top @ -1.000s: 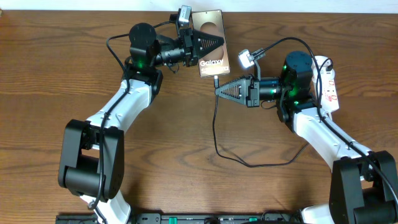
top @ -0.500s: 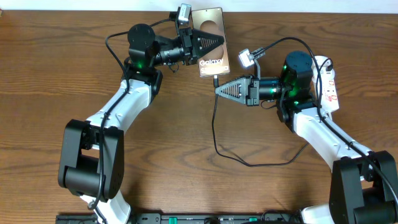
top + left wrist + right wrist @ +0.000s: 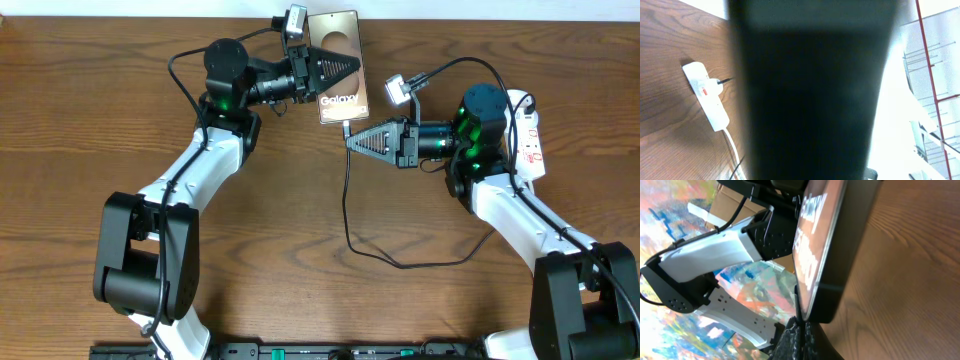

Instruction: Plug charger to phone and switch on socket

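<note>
The phone [image 3: 342, 45], a brownish slab with white "Galaxy" lettering, is held up above the table's far part. My left gripper [image 3: 350, 68] is shut on the phone, which fills the left wrist view as a dark blur [image 3: 810, 90]. My right gripper [image 3: 349, 142] is shut on the plug end of the charger [image 3: 346, 200], just below the phone's near edge. In the right wrist view the fingers [image 3: 801, 330] pinch the thin black plug tip [image 3: 797, 305] against the phone's end [image 3: 840, 245]. The white socket [image 3: 531, 135] lies at the far right; it also shows in the left wrist view [image 3: 707, 95].
The charger cable loops down and right across the wood table [image 3: 300, 260] toward the right arm's base. The socket's white cord [image 3: 732, 145] runs along the table. A black rail [image 3: 320, 351] lines the front edge.
The right arm's elbow and wrist camera have barely moved. Its gripper tip stays at the phone's near edge. The left arm and phone have not moved.
</note>
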Controlling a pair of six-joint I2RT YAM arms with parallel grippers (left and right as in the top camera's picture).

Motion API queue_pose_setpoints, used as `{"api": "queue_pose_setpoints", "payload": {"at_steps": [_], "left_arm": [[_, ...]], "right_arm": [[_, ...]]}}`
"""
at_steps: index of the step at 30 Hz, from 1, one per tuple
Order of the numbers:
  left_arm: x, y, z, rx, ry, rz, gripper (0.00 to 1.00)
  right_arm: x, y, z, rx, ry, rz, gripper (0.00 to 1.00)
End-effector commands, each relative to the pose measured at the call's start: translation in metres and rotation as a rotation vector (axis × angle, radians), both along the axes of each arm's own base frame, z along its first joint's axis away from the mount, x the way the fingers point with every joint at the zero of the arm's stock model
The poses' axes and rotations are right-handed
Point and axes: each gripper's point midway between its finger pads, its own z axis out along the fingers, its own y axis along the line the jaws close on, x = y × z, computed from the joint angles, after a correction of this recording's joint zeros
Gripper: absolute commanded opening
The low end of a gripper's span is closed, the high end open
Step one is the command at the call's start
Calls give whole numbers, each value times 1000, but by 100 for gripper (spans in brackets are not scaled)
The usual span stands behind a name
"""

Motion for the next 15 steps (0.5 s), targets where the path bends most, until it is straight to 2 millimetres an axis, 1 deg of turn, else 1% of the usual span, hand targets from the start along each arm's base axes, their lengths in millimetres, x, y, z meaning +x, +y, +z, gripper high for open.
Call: {"api": "queue_pose_setpoints", "payload": {"at_steps": [1,15], "left_arm": [[-13,0,26,-5,-110,-36,7],[-6,1,28,-15,-104,4,7]], "right_arm": [[4,-2,10,6,-11,-38,1],[3,-2,10,6,-12,-37,1]]}}
